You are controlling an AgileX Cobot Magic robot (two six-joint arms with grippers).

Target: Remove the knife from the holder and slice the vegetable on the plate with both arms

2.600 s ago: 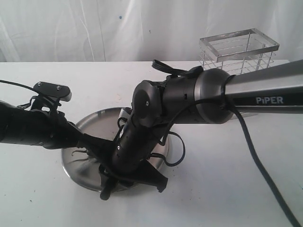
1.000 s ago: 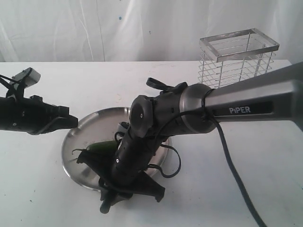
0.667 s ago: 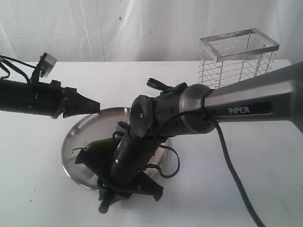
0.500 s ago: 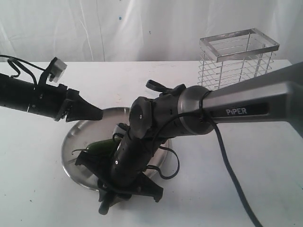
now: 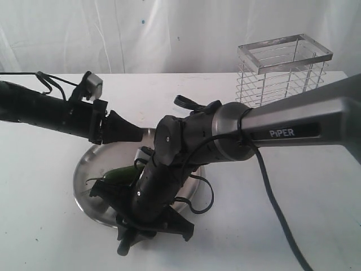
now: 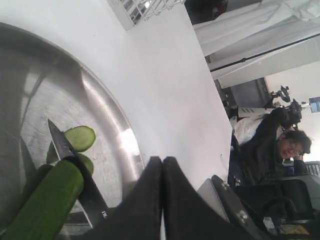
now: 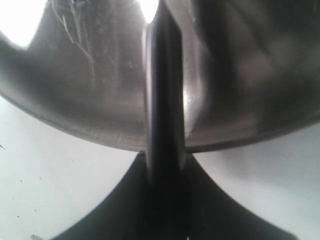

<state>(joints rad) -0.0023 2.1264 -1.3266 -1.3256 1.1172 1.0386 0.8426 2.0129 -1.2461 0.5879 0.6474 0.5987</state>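
Left fingers (image 5: 121,131): pressed shut, nothing between them, hovering over the far rim of the plate (image 5: 83,164), clear of the food.

Plate sits on the counter (image 5: 45,226), left of centre. The vegetable (image 5: 123,176) lies in it, stem towards the left rim. In the left wrist view a cut round (image 6: 80,138) lies just beside its end, so slicing looks part done.

Knife (image 6: 60,142): blade laid across the vegetable at its cut end. The right fingers (image 7: 135,215) are clenched on its handle at the near rim.

Step in hand, as I judge it: next slice.
- Bring the left fingers down onto the stem half, well apart from the blade, to pin the vegetable. Glossy and round, it will likely roll.
- Shift the blade a little along and press straight down, edge square to the plate.
- Risk: plate skating under the push.

Holder (image 5: 285,62) stands at the far right, no knife visible in it.
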